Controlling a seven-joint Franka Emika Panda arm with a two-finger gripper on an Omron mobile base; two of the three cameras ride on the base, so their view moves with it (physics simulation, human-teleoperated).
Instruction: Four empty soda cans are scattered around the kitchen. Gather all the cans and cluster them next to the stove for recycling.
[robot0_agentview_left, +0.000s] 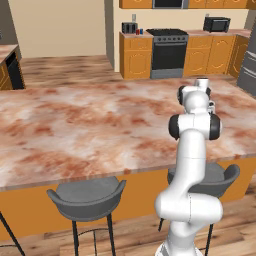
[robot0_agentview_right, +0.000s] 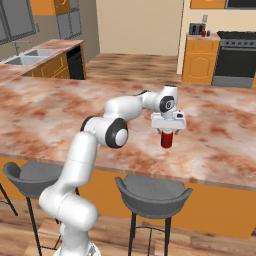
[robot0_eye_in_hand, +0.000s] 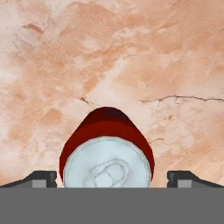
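Observation:
A red soda can with a silver top stands upright on the marble island counter. My gripper hangs right over it, open, pointing down. In the hand view the can sits between the two dark fingertips, which stand apart from its sides. The black stove is far across the room against the back wall. On the counter just left of the stove, by the grey toaster, two more small cans show, one red and one blue.
A black microwave sits on the counter right of the stove. Grey stools stand along the island's near edge. A sink lies on the far left counter. Wooden floor separates the island from the stove wall.

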